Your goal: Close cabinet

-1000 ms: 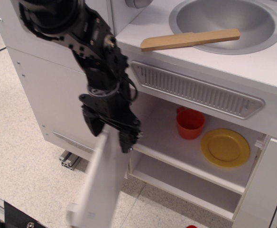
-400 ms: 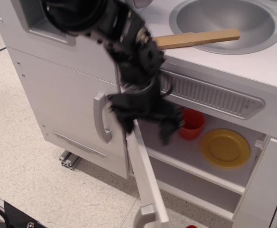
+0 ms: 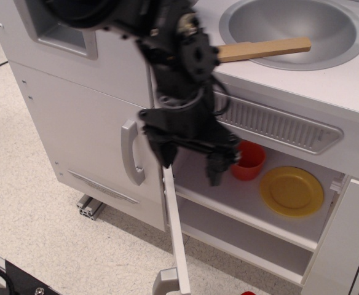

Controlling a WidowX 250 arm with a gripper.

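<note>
The cabinet (image 3: 228, 203) is a white toy-kitchen compartment with an inner shelf, and it stands open. Its flat white door (image 3: 174, 233) is seen almost edge-on, swung out toward me, with the grey bar handle (image 3: 165, 280) at its low end. My black gripper (image 3: 192, 165) hangs in front of the cabinet's left side, just above the door's hinged end. Its fingers are spread; the left finger (image 3: 166, 158) is at the door's top edge, the right one in front of the shelf. It holds nothing.
A red cup (image 3: 248, 161) and a yellow plate (image 3: 291, 190) sit on the shelf. A taller white door with a curved grey handle (image 3: 130, 153) is on the left. A wooden spatula (image 3: 265, 48) lies across the metal sink bowl (image 3: 293, 27). A narrow white door panel (image 3: 339, 246) stands at right.
The arm has moved right and up, and the door has swung with it from pointing down-left to nearly edge-on. In the last half second both moved only slightly.
</note>
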